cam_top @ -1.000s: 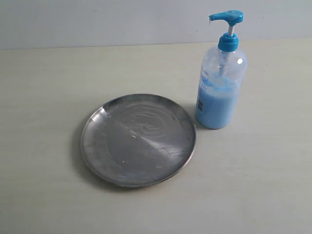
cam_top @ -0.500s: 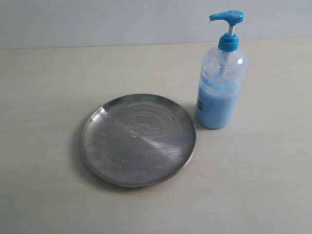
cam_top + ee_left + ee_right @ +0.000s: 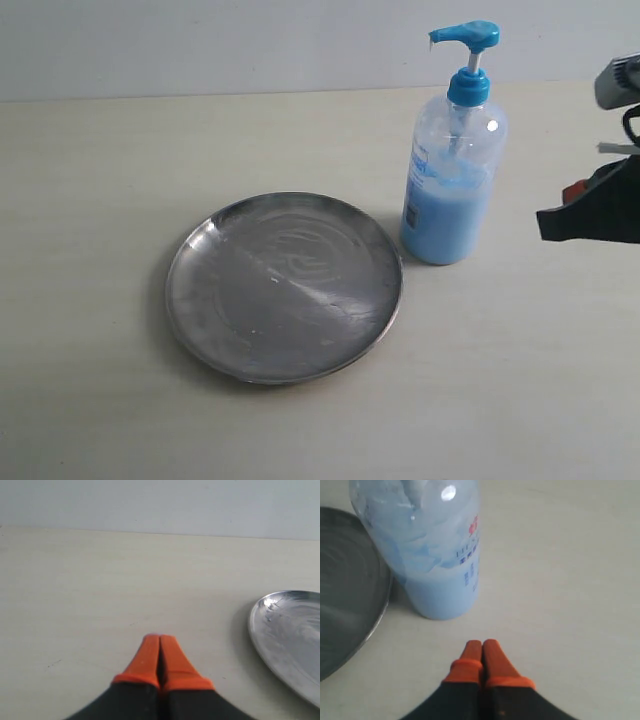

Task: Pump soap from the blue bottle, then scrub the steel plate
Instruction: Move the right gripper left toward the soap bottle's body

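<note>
Left gripper (image 3: 160,639): 2 orange fingers (image 3: 147,656) pressed flat together, no gap, nothing between them. It hangs over bare pale beige tabletop (image 3: 90,590). It is off to one side of the round shiny grey steel plate (image 3: 290,630) and well apart from its rim. This gripper is not visible in the exterior view.

Right gripper (image 3: 482,643): 2 orange fingers (image 3: 470,652) also closed tight on each other, holding nothing. Tips point at the base of the tall clear plastic bottle with light blue liquid and a bright blue pump head (image 3: 435,565). They are near it but not touching, with bare table between. In the exterior view the right gripper (image 3: 545,222) comes in from the right edge as a black wedge. It sits to the right of the bottle (image 3: 450,190), clear of it.

The bottle stands upright on the table (image 3: 100,150), toward the back right. The pump head (image 3: 465,35) is up, with its spout facing left. The light blue soap (image 3: 445,225) fills the lower body of the bottle, and smears cling to the clear wall above. A small label (image 3: 470,555) with printed text is on the side.

The steel plate (image 3: 285,290) lies flat in the centre, just beside the bottle on its left. Plate rim and bottle base are close; I cannot tell if they touch. There are faint swirl marks on the plate surface, and I cannot tell if they are soap. A plain pale wall (image 3: 200,40) runs behind the table.
</note>
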Controlling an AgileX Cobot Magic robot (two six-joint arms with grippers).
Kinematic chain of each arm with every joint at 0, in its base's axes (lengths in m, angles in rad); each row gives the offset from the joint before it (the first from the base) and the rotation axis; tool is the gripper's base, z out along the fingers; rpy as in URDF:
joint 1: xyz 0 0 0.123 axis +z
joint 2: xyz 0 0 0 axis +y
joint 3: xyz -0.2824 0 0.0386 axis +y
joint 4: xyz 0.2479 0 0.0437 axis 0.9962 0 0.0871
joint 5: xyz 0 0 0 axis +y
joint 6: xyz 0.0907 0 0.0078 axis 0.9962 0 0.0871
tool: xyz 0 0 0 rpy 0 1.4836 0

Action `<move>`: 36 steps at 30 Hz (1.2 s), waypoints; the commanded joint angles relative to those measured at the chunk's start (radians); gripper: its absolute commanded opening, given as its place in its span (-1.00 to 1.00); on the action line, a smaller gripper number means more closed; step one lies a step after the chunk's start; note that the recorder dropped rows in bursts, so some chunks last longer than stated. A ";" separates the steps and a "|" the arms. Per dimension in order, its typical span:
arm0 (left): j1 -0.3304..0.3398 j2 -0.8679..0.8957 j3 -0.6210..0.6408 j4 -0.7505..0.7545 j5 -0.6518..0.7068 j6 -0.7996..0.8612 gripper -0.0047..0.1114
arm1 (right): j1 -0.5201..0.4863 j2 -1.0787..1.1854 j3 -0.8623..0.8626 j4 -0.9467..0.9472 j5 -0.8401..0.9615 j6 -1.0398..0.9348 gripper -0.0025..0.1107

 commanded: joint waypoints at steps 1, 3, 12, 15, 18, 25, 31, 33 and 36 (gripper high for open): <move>0.002 -0.006 0.002 -0.002 -0.011 -0.006 -0.92 | 0.038 0.090 -0.005 -0.006 -0.052 -0.009 -0.96; 0.002 -0.006 0.002 -0.002 -0.011 -0.006 -0.92 | 0.053 0.119 -0.005 -0.006 -0.091 -0.009 -0.96; 0.002 -0.006 0.002 -0.002 -0.011 -0.006 -0.92 | 0.059 0.243 0.036 -0.001 -0.364 0.080 -0.96; 0.002 -0.006 0.002 -0.002 -0.011 -0.006 -0.92 | 0.059 0.247 0.098 0.004 -0.539 0.089 -0.96; 0.002 -0.006 0.002 -0.002 -0.011 -0.006 -0.92 | 0.059 0.249 0.159 0.007 -0.670 0.094 -0.96; 0.002 -0.006 0.002 -0.002 -0.011 -0.006 -0.92 | 0.059 0.302 0.285 -0.066 -1.029 0.173 -0.96; 0.002 -0.006 0.002 -0.002 -0.011 -0.006 -0.92 | 0.059 0.410 0.322 -0.130 -1.245 0.157 -0.96; 0.002 -0.006 0.002 -0.002 -0.011 -0.006 -0.92 | 0.059 0.455 0.326 -0.170 -1.314 0.157 -0.96; 0.002 -0.006 0.002 -0.002 -0.011 -0.006 -0.92 | 0.059 0.524 0.330 -0.214 -1.407 0.157 -0.96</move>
